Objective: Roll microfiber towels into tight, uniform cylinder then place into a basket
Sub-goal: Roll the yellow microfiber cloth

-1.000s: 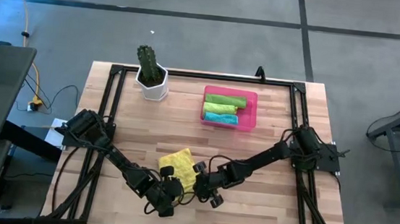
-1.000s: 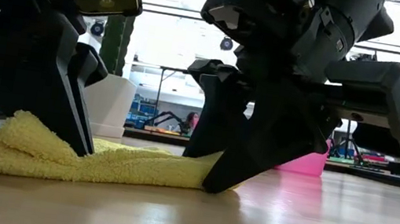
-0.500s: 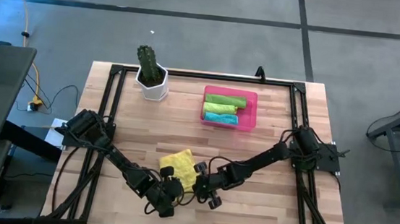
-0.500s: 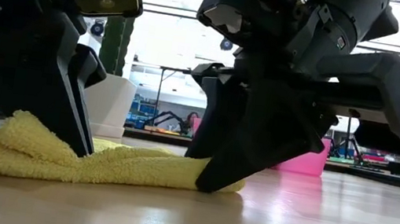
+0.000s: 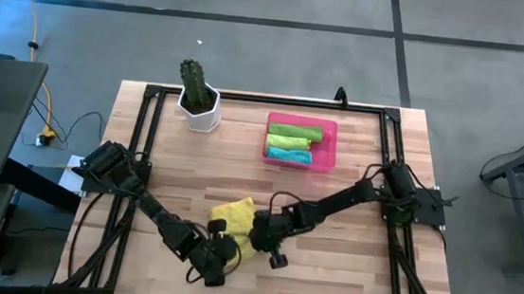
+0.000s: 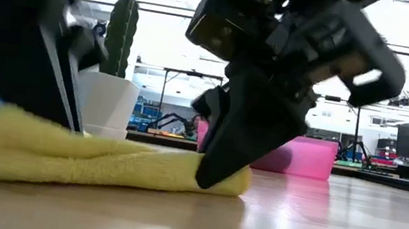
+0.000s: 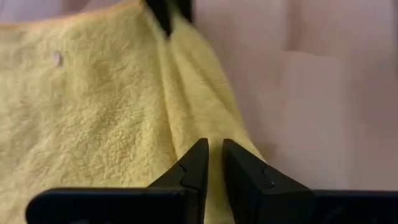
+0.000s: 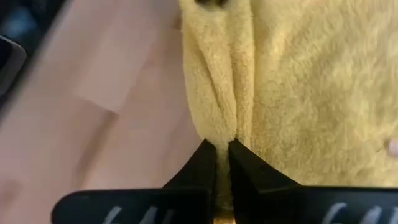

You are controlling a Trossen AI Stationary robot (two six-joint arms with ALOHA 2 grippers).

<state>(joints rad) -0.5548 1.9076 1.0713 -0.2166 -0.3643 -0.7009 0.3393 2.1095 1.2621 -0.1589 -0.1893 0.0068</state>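
Note:
A yellow towel (image 5: 233,211) lies on the wooden table near its front edge, bunched into a ridge along its near side (image 6: 99,165). My left gripper (image 5: 230,247) is shut on one end of that ridge (image 7: 211,155). My right gripper (image 5: 256,232) is shut on the other end (image 8: 222,149). The pink basket (image 5: 327,145) stands at the back of the table, just right of centre. A green rolled towel (image 5: 294,131) and a teal one (image 5: 288,152) lie in it. My left gripper pinches the raised fold of the yellow towel (image 7: 198,127) between its two fingers, slanting down from the near left. The fold runs on away from the fingertips, and the rest of the towel lies on the table. My right gripper pinches the same ridge at its right end (image 8: 219,127) between its two fingers (image 6: 217,165), slanting down from the far right. The cloth there is gathered into several layers. The towel rests on the table below the fingers.
A white pot with a cactus (image 5: 199,99) stands at the far left. A black frame (image 5: 247,98) runs around the tabletop. Bare wood lies between the towel and the basket and to the right of my right gripper.
My right gripper has rolled its wrist, moved a little toward the table's left and down onto the towel, and shut on the towel's right end. The cloth there has bunched into a thicker ridge. My left gripper stays shut on its end.

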